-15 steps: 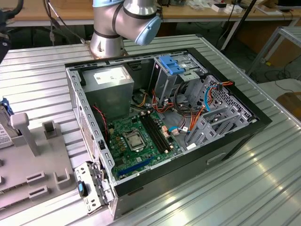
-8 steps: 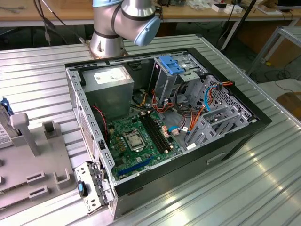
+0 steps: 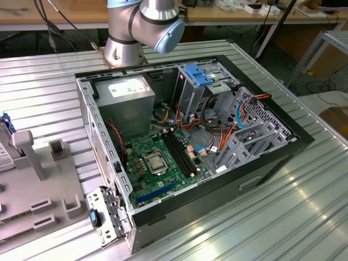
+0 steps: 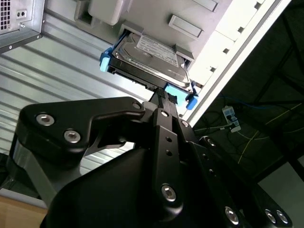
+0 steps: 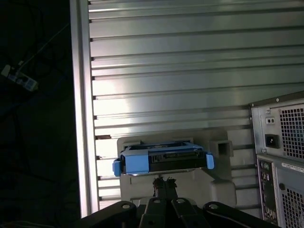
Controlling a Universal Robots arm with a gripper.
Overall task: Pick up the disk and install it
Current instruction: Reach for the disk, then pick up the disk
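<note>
On the grey holder (image 5: pixel 202 186) near the ribbed table's (image 5: pixel 166 71) edge, the disk (image 4: pixel 147 57) stands on edge, blue rails on its sides. Just short of its connector end, in both wrist views, the gripper (image 4: pixel 160 96) hangs with fingers drawn together, clamping nothing.

Disk (image 5: pixel 164 161) on the holder (image 5: pixel 213 187) (beside the computer case (image 5: pixel 280 142)), atop the table (image 5: pixel 166 71).

Your arm (image 3: pixel 142 24) sits at 12 o'clock in the exterior view, silver joint with a blue cap. In both wrist views your gripper (image 4: pixel 161 97) (image 5: pixel 165 183) shows black linkages narrowing to the tip.
</note>
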